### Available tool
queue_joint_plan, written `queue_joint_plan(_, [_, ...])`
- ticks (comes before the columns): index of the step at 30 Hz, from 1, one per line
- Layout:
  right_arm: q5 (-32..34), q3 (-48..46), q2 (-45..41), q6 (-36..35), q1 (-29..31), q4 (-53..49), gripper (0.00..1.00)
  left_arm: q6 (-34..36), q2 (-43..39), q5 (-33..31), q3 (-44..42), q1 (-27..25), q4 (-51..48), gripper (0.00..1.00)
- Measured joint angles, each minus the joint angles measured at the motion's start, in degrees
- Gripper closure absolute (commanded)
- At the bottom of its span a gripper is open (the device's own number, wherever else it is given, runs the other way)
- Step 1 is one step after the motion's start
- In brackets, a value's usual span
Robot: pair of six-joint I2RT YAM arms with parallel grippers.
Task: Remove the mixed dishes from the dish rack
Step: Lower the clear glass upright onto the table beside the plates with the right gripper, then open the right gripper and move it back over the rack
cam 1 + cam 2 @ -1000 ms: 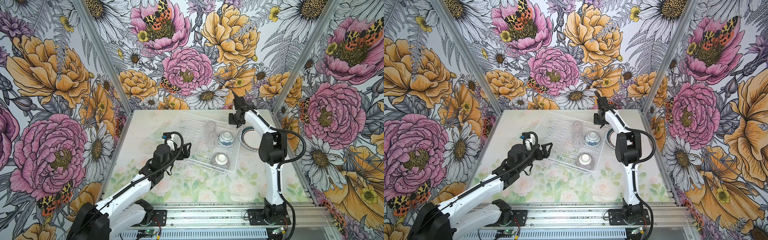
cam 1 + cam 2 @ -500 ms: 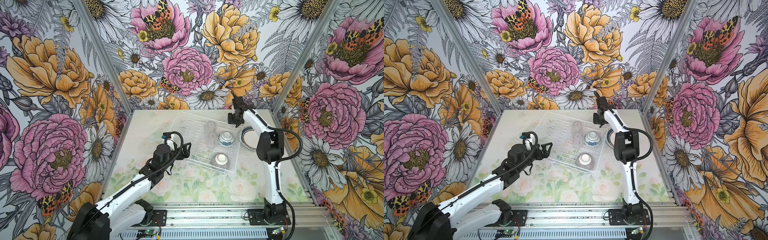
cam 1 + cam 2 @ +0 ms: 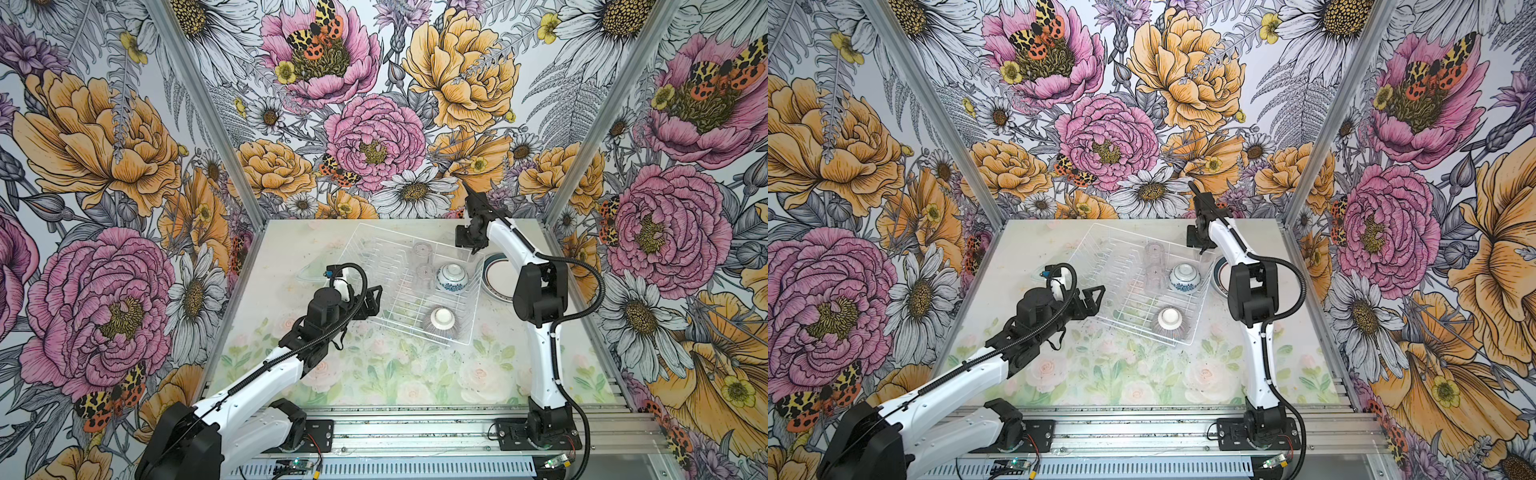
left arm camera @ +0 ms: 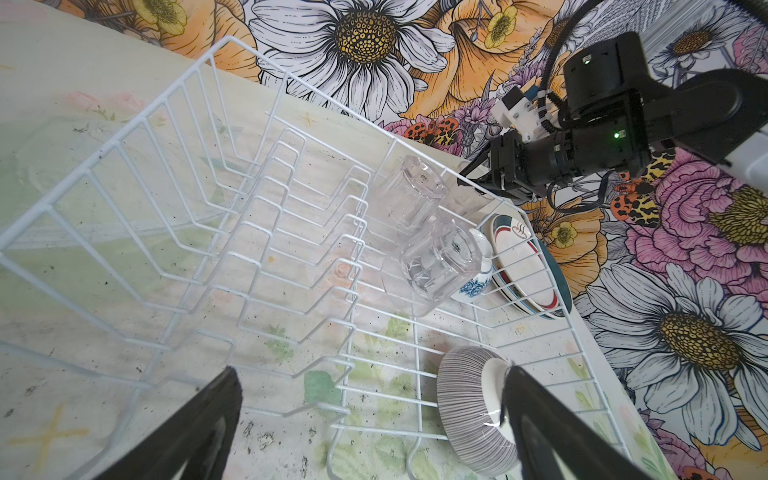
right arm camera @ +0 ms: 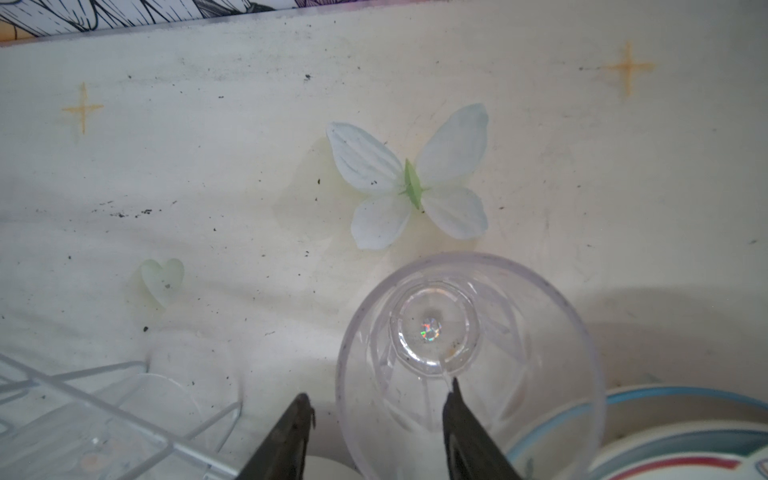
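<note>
Claw report first: our right claw (image 5: 379, 390) has its jaws parted around the wall of a clear tumbler (image 5: 469, 332). One finger is inside the glass and one outside, and neither looks pressed against it. We'd call it open, holding nothing.

That tumbler stands mouth-up on the worktop (image 5: 208, 166), outside the far corner of the dish rack (image 3: 376, 266). It's just beside the teal-and-red-rimmed plate (image 3: 498, 274), which lies on the worktop too.

So we reckon the step in hand is letting go and backing off cleanly:
- Lift straight up along the glass's axis, so the inner finger doesn't hook the rim and tip it.
- Keep the jaws as they are until both tips are above the rim.
- No sideways swing early, since the plate and the rack wire are both close.

Left in the rack are two upturned tumblers (image 3: 424, 262), the blue-and-white bowl (image 3: 452, 277) beside them, and the ribbed bowl (image 3: 441, 320) nearer us, foot up.

Our left claw (image 4: 372, 370) hangs wide open at the rack's near-left side, with both fingers well short of the ribbed bowl. That looks like its pick once the right arm is clear.
</note>
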Motion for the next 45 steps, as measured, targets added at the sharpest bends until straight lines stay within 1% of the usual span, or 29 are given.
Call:
queue_joint_plan(2, [-0.46, 0.09, -0.07, 0.13, 0.00, -0.09, 0.32, 0.00, 0.00, 0.00, 0.00, 0.00, 0.00, 0.01])
queue_joint_plan(7, [-2.01, 0.09, -1.55, 0.17, 0.09, -1.18, 0.31, 0.00, 0.02, 0.00, 0.00, 0.00, 0.00, 0.01])
queue_joint_plan(10, [-2.73, -0.57, -4.52, 0.35, 0.24, -1.07, 0.30, 0.02, 0.11, 0.44, 0.02, 0.04, 0.00, 0.01])
queue_joint_plan(12, [-2.84, -3.87, -8.63, 0.61, 0.42, -0.09, 0.30, 0.02, 0.39, 0.85, 0.07, 0.07, -0.02, 0.01])
queue_joint_plan(16, [-1.90, -14.36, -19.39, 1.92, 0.83, 3.41, 0.30, 0.02, 1.07, 1.03, 0.68, 0.04, -0.15, 0.01])
queue_joint_plan(20, [0.72, -27.45, -30.40, 4.07, 1.09, 7.52, 0.32, 0.22, 2.51, 1.05, 3.15, -0.22, -0.70, 0.01])
queue_joint_plan(24, [2.43, -44.13, -41.05, 7.19, 1.42, 12.15, 0.32, 1.14, 5.60, 1.07, 7.37, -0.83, -1.99, 0.01])
queue_joint_plan(27, [1.60, -54.03, -45.79, 9.53, 1.42, 14.21, 0.34, 1.77, 7.80, 1.07, 10.10, -1.20, -2.93, 0.01])
queue_joint_plan(32, [-1.40, -60.28, -46.31, 11.65, 1.70, 17.53, 0.39, 2.36, 9.60, 1.07, 12.31, -1.64, -4.15, 0.01])
queue_joint_plan(34, [-2.69, -61.00, -46.25, 12.07, 1.95, 18.97, 0.42, 2.40, 9.60, 1.07, 12.41, -2.01, -4.24, 0.01])
queue_joint_plan(36, [-3.61, -61.09, -45.90, 12.55, 2.08, 20.52, 0.47, 2.38, 9.60, 1.07, 12.46, -2.32, -4.50, 0.01])
queue_joint_plan(40, [-3.91, -61.00, -43.85, 12.39, 2.86, 22.64, 0.52, 2.40, 9.60, 1.07, 12.46, -2.71, -4.72, 0.01])
queue_joint_plan(43, [-3.69, -60.30, -41.07, 11.85, 3.32, 23.04, 0.63, 2.40, 9.60, 1.05, 12.46, -2.71, -5.07, 0.01])
queue_joint_plan(45, [-2.84, -59.34, -39.15, 11.67, 3.87, 22.91, 0.73, 2.43, 9.60, 1.05, 12.46, -2.71, -5.25, 0.01])
